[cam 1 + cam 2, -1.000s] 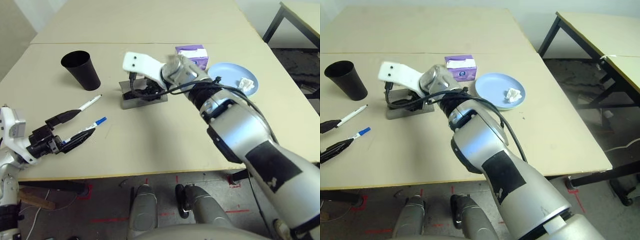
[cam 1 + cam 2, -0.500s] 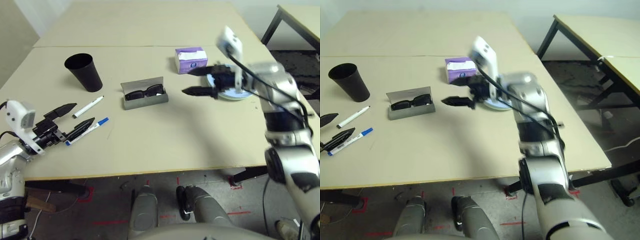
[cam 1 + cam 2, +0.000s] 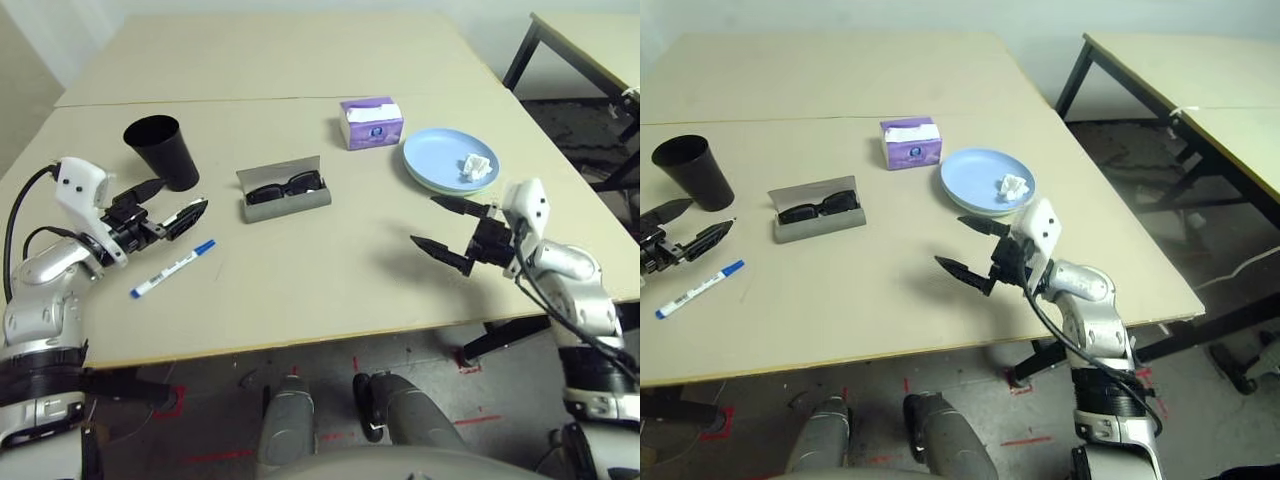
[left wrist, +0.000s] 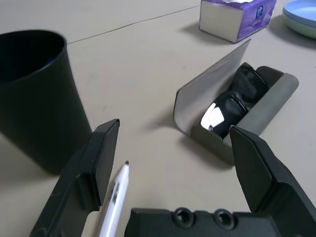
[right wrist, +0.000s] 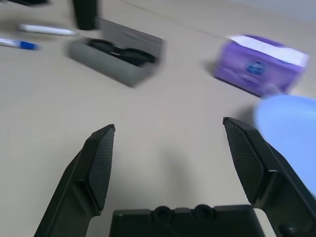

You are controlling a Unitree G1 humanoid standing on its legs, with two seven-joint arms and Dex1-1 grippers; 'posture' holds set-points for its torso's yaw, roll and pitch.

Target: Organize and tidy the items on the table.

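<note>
2 grippers are showing in the head views. The left gripper [image 3: 168, 203] is hovering with its jaws spread wide and holding nothing; the black cup [image 3: 161, 151] is standing just past its fingertips, and the blue-capped marker [image 3: 172, 271] is lying on the table [image 3: 300, 290] just beside it, toward the near edge. The right gripper [image 3: 449, 226] is also gaping wide and empty, with the blue plate [image 3: 435, 160] carrying the crumpled tissue [image 3: 472, 165] just beyond its far finger. The open grey glasses case [image 3: 284, 190] holding the sunglasses [image 3: 285, 186] is sitting between the 2 grippers, and a purple tissue box [image 3: 371, 122] is standing behind it.

Left wrist view: a white marker [image 4: 112, 203] is lying between the 2 spread fingers, the cup ahead beside one finger, the case ahead beside the other.

Right wrist view: bare tabletop is lying between the open fingers, with the case and tissue box well ahead.
</note>
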